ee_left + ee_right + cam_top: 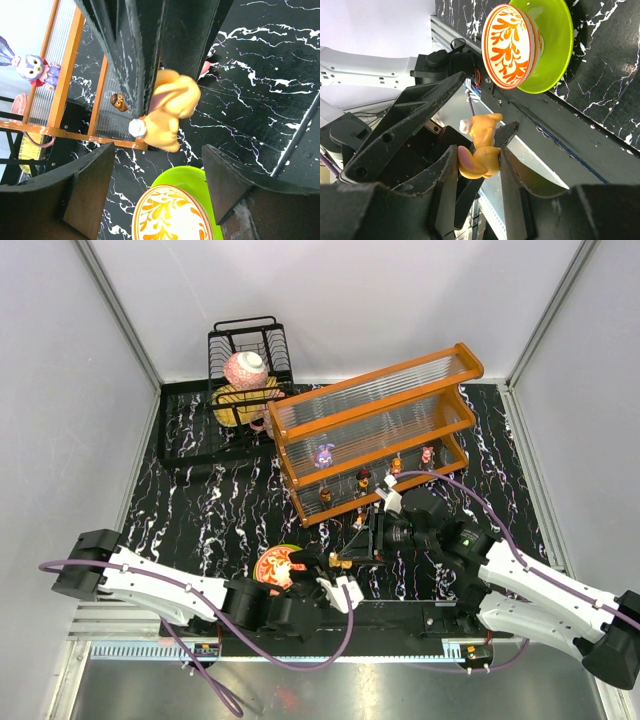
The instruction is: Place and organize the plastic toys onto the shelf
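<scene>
A yellow rabbit toy (481,147) is pinched between the fingers of my right gripper (479,152), which is shut on it. From above, this toy (341,562) hangs just right of the bowl, in front of the shelf (375,390). My left gripper (157,148) stands open right below it, and the toy (170,112) sits just past its fingertips (97,175), untouched. The orange-framed shelf holds several small toys, among them a purple one (325,455), a brown one (364,478) and a pink one (427,454). The left wrist view shows the purple toy (35,67) and a brown one (118,101).
A green-rimmed bowl with an orange pattern (275,568) sits under my left gripper (318,570), close to the near table edge. A black wire dish rack (250,340) at the back left holds a pink-and-white round item. The shelf stands slanted across the back right.
</scene>
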`<action>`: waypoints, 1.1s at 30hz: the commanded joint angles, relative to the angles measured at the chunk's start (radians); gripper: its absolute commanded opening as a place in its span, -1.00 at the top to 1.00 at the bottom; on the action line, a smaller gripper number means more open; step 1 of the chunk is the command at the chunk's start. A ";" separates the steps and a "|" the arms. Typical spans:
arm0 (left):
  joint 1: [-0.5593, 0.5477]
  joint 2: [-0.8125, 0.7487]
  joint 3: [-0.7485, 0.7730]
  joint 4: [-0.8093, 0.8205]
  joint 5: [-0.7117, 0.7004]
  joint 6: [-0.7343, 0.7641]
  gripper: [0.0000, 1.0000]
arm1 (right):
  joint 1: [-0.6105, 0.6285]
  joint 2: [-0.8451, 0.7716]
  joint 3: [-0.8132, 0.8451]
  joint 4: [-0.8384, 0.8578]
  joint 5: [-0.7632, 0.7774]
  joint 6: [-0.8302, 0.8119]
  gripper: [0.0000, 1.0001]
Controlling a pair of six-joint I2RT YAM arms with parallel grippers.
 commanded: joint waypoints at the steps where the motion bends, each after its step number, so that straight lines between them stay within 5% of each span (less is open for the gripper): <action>1: -0.008 0.026 0.059 0.093 -0.050 0.064 -0.48 | -0.007 -0.001 -0.001 0.061 -0.041 0.013 1.00; 26: -0.010 0.087 0.094 0.113 -0.042 0.048 0.18 | -0.006 -0.011 -0.027 0.105 -0.067 0.030 1.00; 33: -0.010 0.092 0.096 0.108 -0.022 0.031 0.51 | -0.007 -0.011 -0.031 0.120 -0.072 0.036 1.00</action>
